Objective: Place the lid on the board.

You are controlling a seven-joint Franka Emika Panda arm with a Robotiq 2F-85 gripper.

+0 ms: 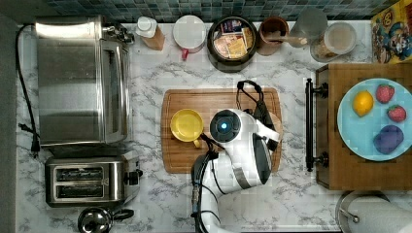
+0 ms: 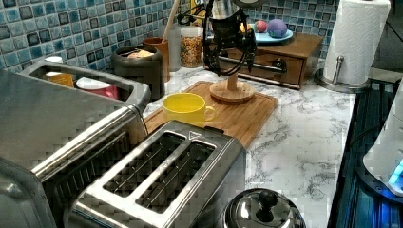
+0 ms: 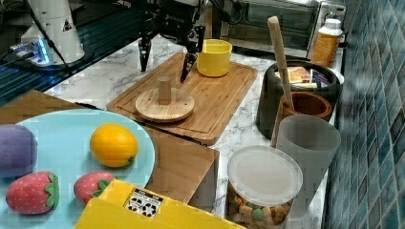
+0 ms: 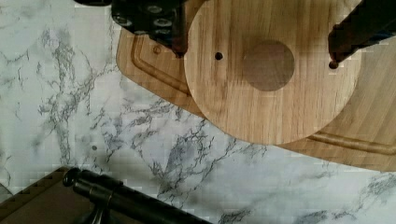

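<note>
The lid [image 3: 165,106], a round light-brown wooden disc with an upright knob, lies flat on the bamboo board [image 3: 224,100] near the end closest to the dark tray. My gripper [image 3: 163,74] hangs open just above it, one finger on each side of the knob and touching nothing. In the wrist view the lid [image 4: 271,107] sits below the two dark fingertips [image 4: 177,46], its edge reaching past the board's corner groove. The left view has the gripper [image 2: 231,71] over the lid [image 2: 232,91] on the board [image 2: 247,116]. From the top view my arm covers most of the lid [image 1: 276,121].
A yellow cup [image 1: 186,124] stands on the board's other half. The dark wooden tray [image 1: 340,170] with black handles carries a blue plate of toy fruit. A toaster [image 1: 87,182] and a toaster oven [image 1: 80,80] fill the top view's left; jars line the back wall.
</note>
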